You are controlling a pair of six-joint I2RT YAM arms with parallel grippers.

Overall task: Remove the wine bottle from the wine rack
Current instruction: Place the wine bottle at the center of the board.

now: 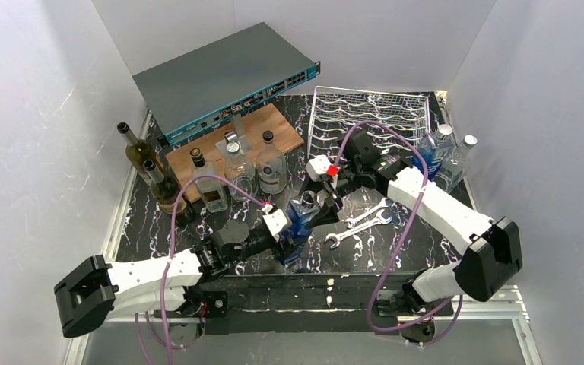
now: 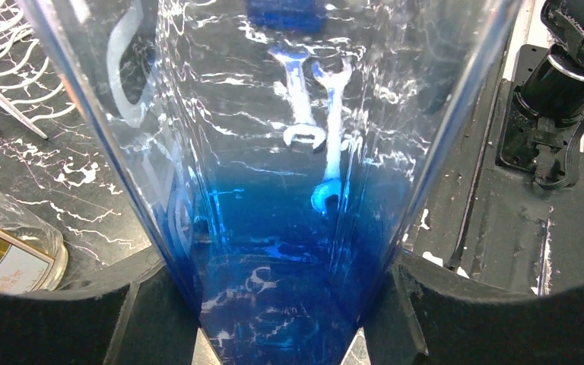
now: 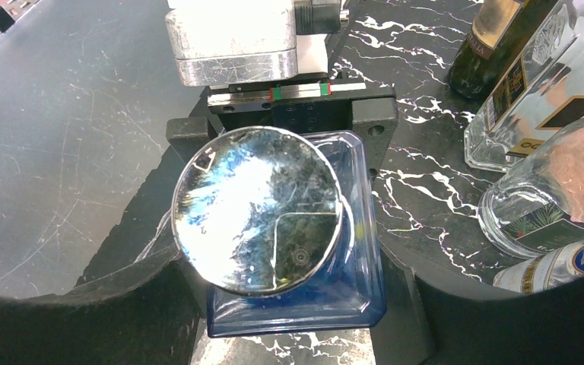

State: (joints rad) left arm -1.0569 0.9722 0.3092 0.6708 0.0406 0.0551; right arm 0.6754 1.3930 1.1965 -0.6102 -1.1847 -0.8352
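Off the wine rack (image 1: 372, 114) at 1 o'clock, the blue bottle (image 1: 304, 214) is clenched in my left hand (image 2: 281, 312); my right hand (image 3: 296, 304) straddles its cap, grip unclear; I judge handover to the right hand, set-down and release remain.

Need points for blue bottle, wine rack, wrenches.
blue bottle (image 2: 274, 251): left wrist view, lower tinted glass body.
wine rack (image 1: 380, 114): top view, middle wire rows.
wrenches (image 1: 357, 230): top view, shaft of the longer wrench.

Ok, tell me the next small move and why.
Probably open the left gripper, leaving the blue bottle to the right one to set down on the marbled tabletop: the left gripper clamps its body, the right gripper flanks its silver cap, and the white wine rack behind holds no bottle.
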